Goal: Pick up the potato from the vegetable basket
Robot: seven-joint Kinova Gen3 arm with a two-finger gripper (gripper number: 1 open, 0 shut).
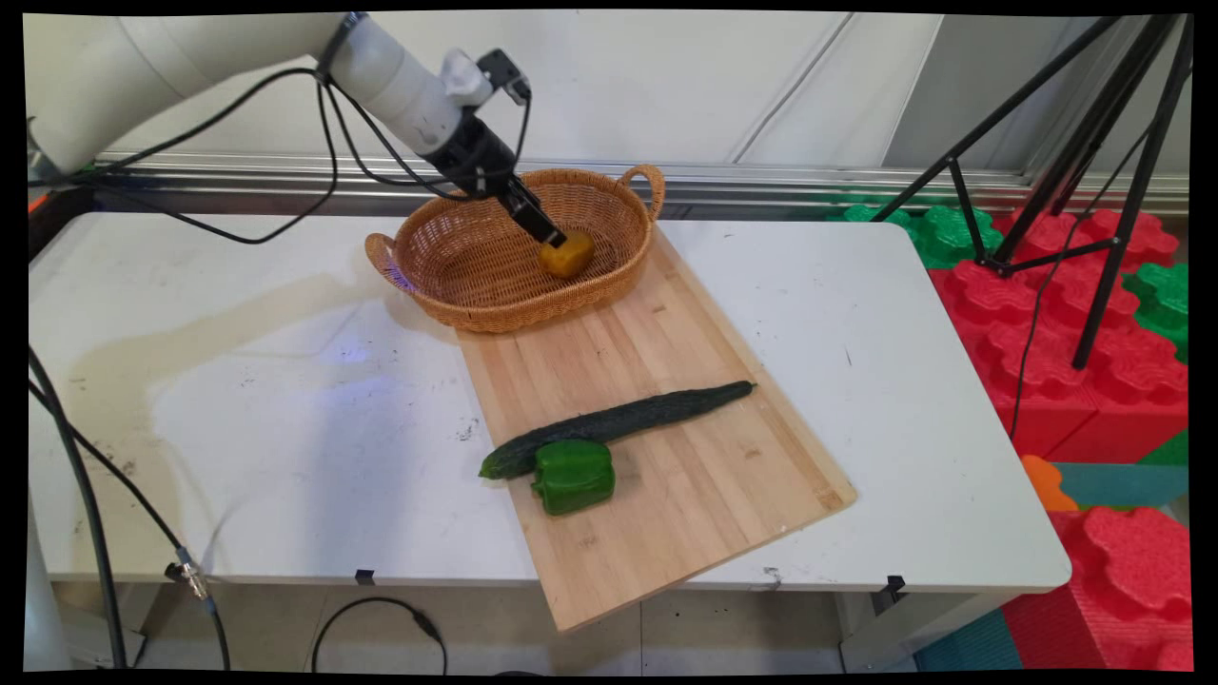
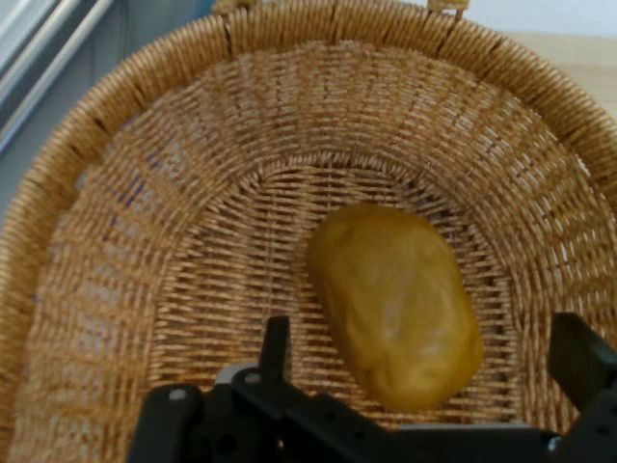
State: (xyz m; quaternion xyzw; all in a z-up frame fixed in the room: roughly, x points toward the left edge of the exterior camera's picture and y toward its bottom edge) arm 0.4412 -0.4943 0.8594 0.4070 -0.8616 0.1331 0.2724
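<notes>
The claw (image 2: 424, 362) is low inside the basket (image 1: 476, 285), its 2 fingers spread with gaps beside the potato (image 2: 395, 304). The basket wall closes all around. The cucumber (image 1: 618, 423) and green pepper (image 1: 573, 476) occupy the board's (image 1: 704, 476) near part.

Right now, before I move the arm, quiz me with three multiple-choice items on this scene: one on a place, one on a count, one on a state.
1. Where is the potato?
A. on the board
B. in the basket
C. on the bare table

2. How many green vegetables lie on the board?
A. one
B. two
C. three

3. How is the gripper?
A. open, fingers either side of the potato
B. shut on the potato
C. shut on the basket rim

Key: 1 B, wicker surrounds it in the hand view. 2 B, only the cucumber and the pepper lie there. 3 A, the fingers stand wide apart with gaps beside the potato.
</notes>
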